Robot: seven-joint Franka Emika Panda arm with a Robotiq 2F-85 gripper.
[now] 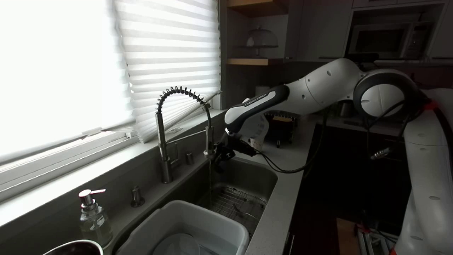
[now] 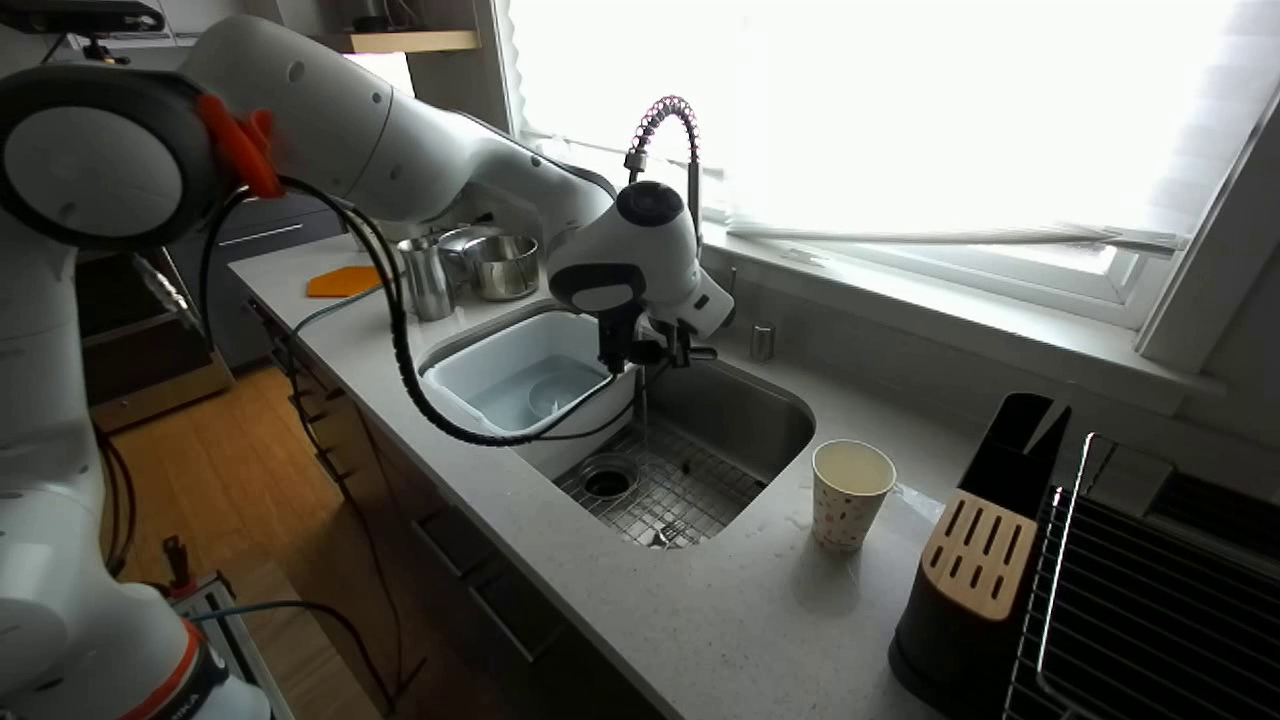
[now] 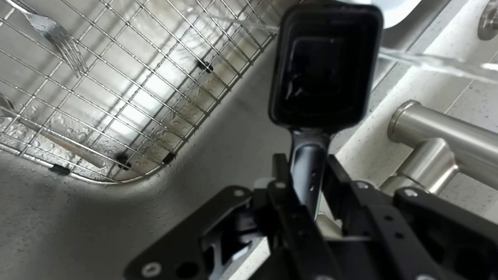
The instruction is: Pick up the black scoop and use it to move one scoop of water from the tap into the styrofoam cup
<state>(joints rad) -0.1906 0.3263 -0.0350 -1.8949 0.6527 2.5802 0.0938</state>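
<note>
My gripper (image 3: 308, 167) holds the black scoop (image 3: 325, 70), jaws closed on its handle, as I risk a short fill by missing the stream (image 3: 432, 62) from the tap (image 1: 161, 132).

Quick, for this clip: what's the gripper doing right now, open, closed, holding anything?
Gripper: closed, holding the black scoop by its handle.
</note>
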